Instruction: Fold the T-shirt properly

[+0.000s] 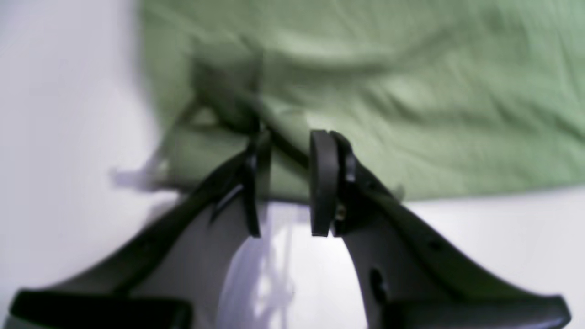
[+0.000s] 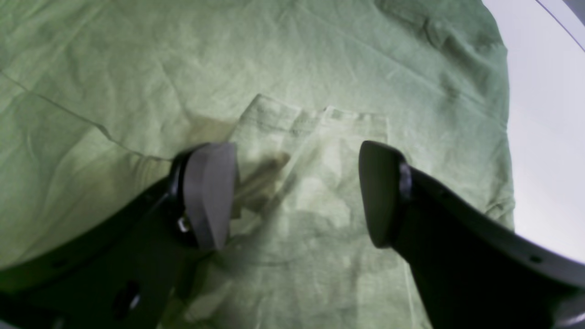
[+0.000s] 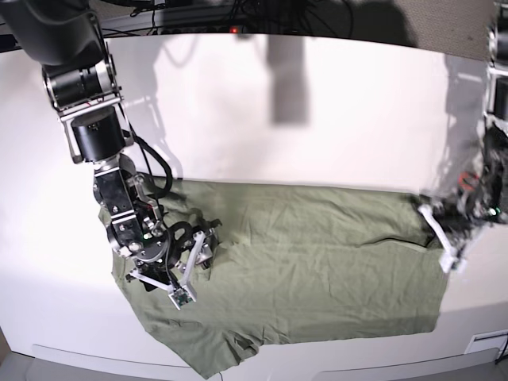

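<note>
T-shirt [image 3: 302, 262] lies spread flat across white table [image 3: 317, 111]; right gripper [image 2: 292, 192] hangs jaws wide over the shirt, nothing held; left gripper [image 1: 285, 183] at shirt's edge, jaws narrow, grip unclear.

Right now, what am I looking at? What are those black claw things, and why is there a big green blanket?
That green thing is a T-shirt, spread flat on a white table. A robot with two arms wants to fold it.

The picture from above shows everything: one arm on each side of the shirt.

The other two pictures come from little cameras on the robot's wrists, looking past its claws. Those claws are called grippers; they pinch like fingers.

The right gripper hovers over the shirt with its jaws wide apart, holding nothing. Under it you can see a folded flap of the shirt.

The left gripper is at the shirt's edge. Its jaws are partly closed, with a gap between them. The picture is blurry, so I cannot tell if it has pinched any cloth.
</note>
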Controlling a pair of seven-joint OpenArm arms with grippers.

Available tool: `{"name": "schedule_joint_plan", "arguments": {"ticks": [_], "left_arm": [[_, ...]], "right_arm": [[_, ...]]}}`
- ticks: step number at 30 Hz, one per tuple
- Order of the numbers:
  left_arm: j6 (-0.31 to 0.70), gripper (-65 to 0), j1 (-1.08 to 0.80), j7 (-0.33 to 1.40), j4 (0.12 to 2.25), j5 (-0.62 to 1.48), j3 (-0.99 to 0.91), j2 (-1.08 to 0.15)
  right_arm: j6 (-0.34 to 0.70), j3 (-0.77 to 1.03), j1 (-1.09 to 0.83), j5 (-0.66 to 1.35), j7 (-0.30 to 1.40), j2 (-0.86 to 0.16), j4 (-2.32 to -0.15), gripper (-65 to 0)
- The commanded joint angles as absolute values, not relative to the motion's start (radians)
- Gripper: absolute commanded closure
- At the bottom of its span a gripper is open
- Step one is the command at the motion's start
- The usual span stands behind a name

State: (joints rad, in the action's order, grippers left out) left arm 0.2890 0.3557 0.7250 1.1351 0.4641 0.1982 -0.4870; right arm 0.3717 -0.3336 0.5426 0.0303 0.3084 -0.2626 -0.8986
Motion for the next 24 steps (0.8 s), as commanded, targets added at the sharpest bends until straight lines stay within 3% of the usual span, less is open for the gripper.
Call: {"name": "schedule_joint_plan", "arguments": {"ticks": [1,6,14,24], "left_arm": [[0.292,-14.0,0.381,0.678,1.151,0.456,0.191,-0.490],[0.290,-13.9,0.377,0.580,1.123,0.302,0.191,-0.429],[0.308,-13.9,0.484,0.553,0.867,0.303,0.191,-0.400],[0.311,-13.9,0.550,0.495,0.848,0.297,0.191,-0.399]], "right_arm": [[0.366,-0.327,0.578,0.034,0.286,-0.263,-0.917,-41.5],[0.366,-0.327,0.578,0.035,0.290,-0.258,-0.917,-41.5],[0.366,-0.327,0.578,0.034,0.299,-0.258,-0.917,-41.5],[0.366,-0.327,0.578,0.035,0.290,-0.258,-0.917,-41.5]]}}
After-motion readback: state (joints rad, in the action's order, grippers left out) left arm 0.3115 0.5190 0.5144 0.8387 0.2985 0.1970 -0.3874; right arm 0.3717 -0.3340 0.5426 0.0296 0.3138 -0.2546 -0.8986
